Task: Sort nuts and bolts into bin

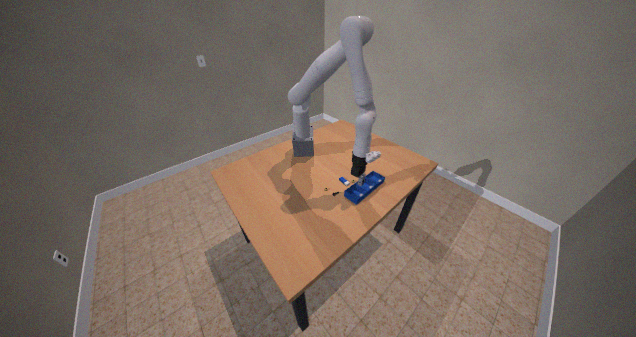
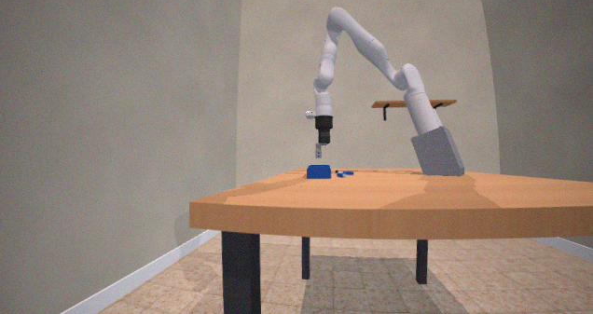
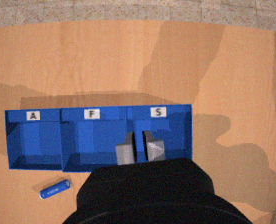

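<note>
A blue three-part bin block (image 1: 356,200) (image 2: 319,171) stands on the table. In the wrist view its parts are marked A, F and S; bin F (image 3: 109,113) is the middle one, and no thing shows in its visible part. My gripper (image 1: 361,180) (image 2: 318,157) (image 3: 139,141) is above the block, around the F–S divider in the wrist view. Its fingers stand a little apart with nothing seen between them. A dark bolt-like piece (image 1: 336,193) and a small ring-like piece, perhaps a nut (image 1: 326,189), lie beside the block. Another tiny piece (image 1: 353,181) lies near the gripper, too small to identify.
A blue battery (image 3: 55,189) lies close beside the block near A and F. A blue and white thing (image 1: 344,180) lies on the table (image 1: 260,199) on the arm-base side of the block. The gripper body hides part of the wrist view.
</note>
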Controlling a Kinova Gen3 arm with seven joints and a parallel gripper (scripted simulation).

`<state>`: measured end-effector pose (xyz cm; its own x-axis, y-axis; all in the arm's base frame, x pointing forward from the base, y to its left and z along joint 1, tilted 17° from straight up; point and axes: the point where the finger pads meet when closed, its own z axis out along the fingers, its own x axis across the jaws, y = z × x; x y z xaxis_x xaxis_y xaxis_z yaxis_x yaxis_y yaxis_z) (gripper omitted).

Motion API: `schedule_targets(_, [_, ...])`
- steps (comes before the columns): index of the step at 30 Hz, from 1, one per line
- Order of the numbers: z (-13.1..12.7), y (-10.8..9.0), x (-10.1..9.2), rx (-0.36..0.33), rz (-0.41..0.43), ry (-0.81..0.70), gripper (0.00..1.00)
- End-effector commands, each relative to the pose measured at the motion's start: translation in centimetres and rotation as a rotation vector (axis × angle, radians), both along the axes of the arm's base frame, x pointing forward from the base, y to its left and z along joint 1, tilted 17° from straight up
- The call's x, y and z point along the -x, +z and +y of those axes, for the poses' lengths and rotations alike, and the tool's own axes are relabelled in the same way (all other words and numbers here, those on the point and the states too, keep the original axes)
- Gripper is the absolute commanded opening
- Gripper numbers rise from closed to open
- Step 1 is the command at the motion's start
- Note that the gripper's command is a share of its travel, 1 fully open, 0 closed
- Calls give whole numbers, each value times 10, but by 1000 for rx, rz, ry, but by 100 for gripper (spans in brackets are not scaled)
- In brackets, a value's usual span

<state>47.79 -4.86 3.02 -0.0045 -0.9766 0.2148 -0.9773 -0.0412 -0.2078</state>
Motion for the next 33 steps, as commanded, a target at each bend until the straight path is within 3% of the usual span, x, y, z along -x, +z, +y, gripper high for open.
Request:
schedule_targets(1, [23, -4, -2, 3, 3, 30, 31])
schedule_targets(8, [57, -11, -5, 3, 3, 30, 31])
schedule_targets(16, [57, -11, -5, 3, 3, 30, 31])
schedule_targets(33, [48, -49, -14, 3, 3, 30, 31])
